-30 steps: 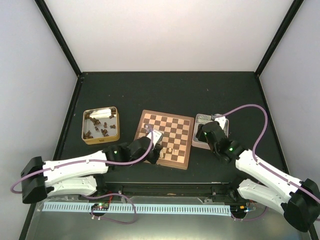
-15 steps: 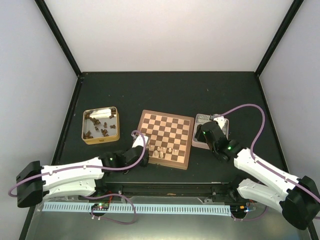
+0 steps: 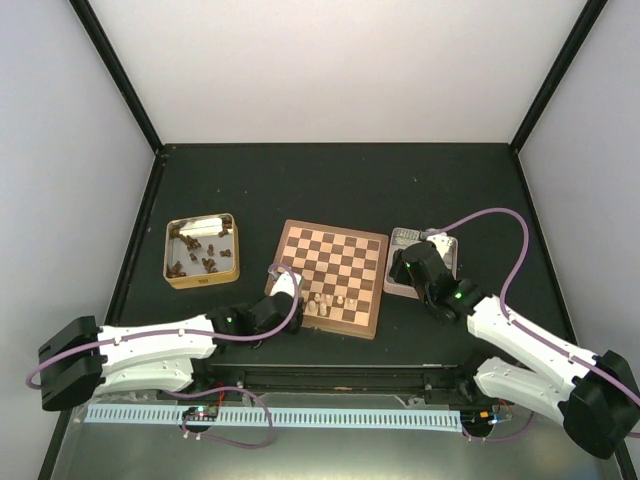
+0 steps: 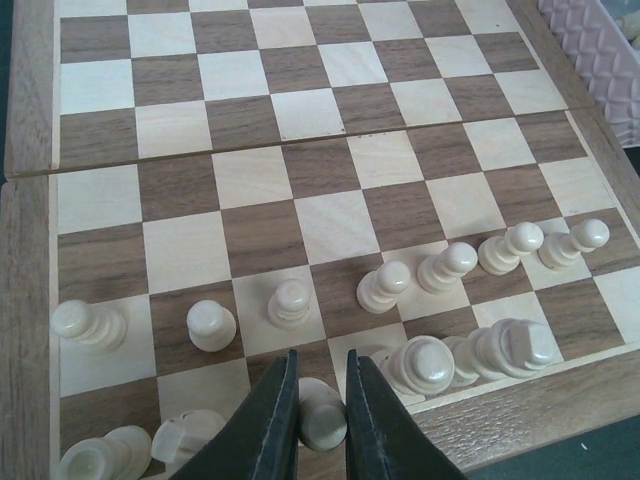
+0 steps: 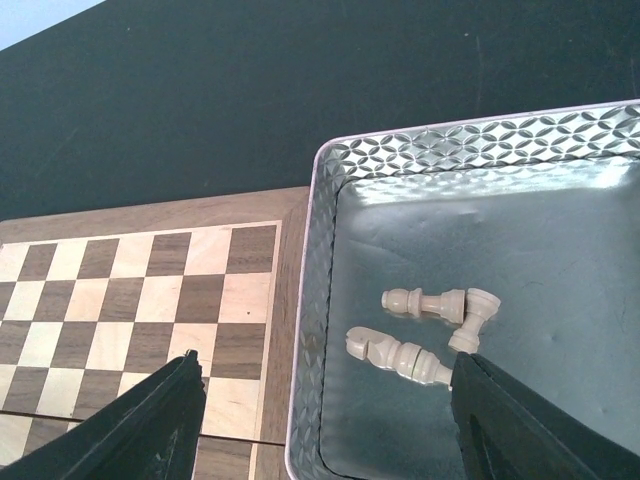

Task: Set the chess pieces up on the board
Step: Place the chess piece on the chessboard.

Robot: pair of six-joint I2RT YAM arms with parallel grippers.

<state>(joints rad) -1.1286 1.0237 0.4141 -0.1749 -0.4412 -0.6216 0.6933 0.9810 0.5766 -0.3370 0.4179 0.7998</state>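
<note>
- The left tool (image 4: pixel 321 385) is nearly closed, its fingers pressing both flanks of a pale piece (image 4: pixel 322 420). The piece is at the nearest row of the board (image 4: pixel 30 250), around 7 o'clock on the board in the top view.
- Gripping the sides probably keeps the piece steady while it is seated in its square. Its long axis is vertical, head up toward the wrist camera.
- The pawns (image 4: pixel 290 302) stand upright along the next row toward 12 o'clock, so filling the back rank looks like the step in hand.
- The right tool (image 5: pixel 326 372) hangs wide open and empty over the tin (image 5: pixel 330 160), likely poised for a pick. The tin sits on the bench (image 3: pixel 350 190) at the board's 3 o'clock.
- Three spares (image 5: pixel 398 356) lie on their sides in the tin, long axes level, mostly running about 9 to 3.
</note>
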